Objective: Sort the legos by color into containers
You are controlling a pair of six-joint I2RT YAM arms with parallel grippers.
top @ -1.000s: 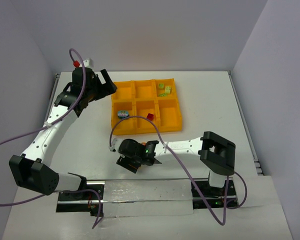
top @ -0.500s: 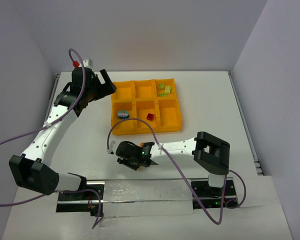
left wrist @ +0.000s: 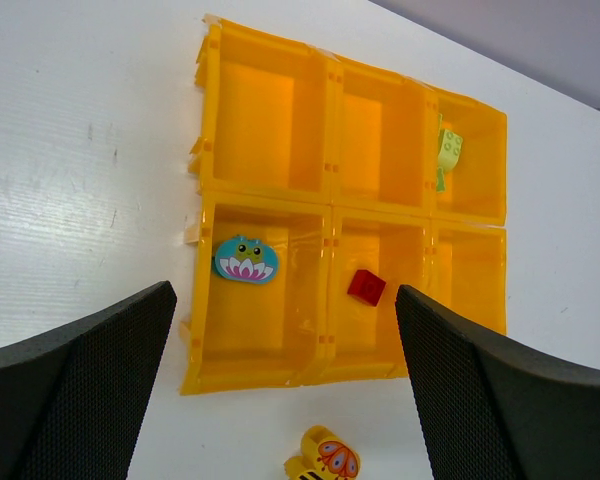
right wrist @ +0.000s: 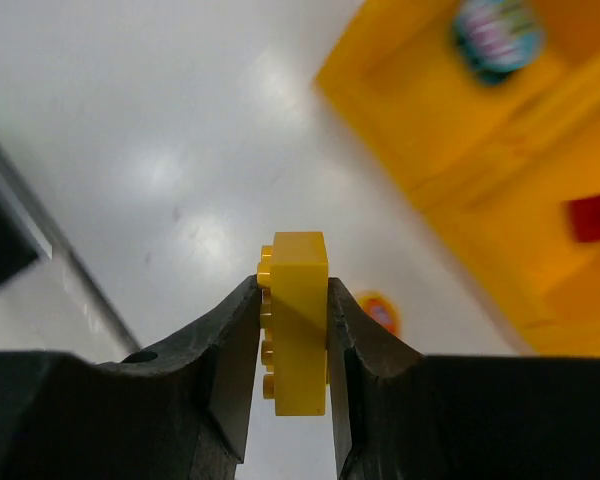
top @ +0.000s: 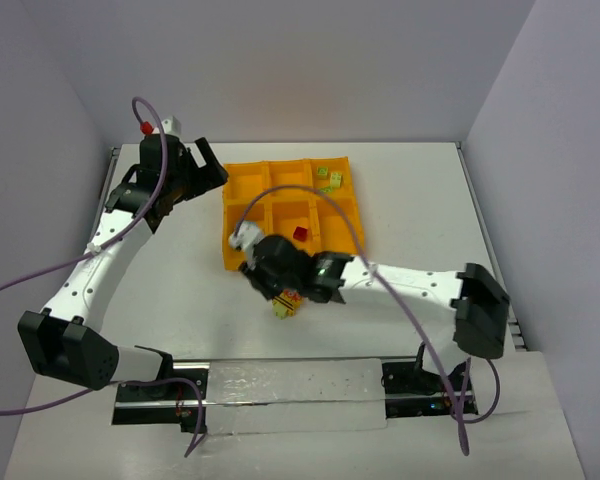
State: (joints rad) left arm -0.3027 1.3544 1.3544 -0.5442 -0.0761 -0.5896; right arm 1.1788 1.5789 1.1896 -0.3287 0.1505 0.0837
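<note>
Blur across tray [right wrist: 435, 150] behind yellow brick [right wrist: 298, 335] in grip of right tool [right wrist: 293, 292]

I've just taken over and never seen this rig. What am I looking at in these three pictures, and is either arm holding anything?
Two robot arms stand at the near edge of a white table. One picture looks down on both; the other two come from cameras on their wrists. The left tool is open, beside the orange-yellow tray, whose wells hold a teal printed piece, a red brick and lime green bricks. The right tool is shut on a yellow brick, near the tray's front. A yellow printed piece lies on the table there.
</note>
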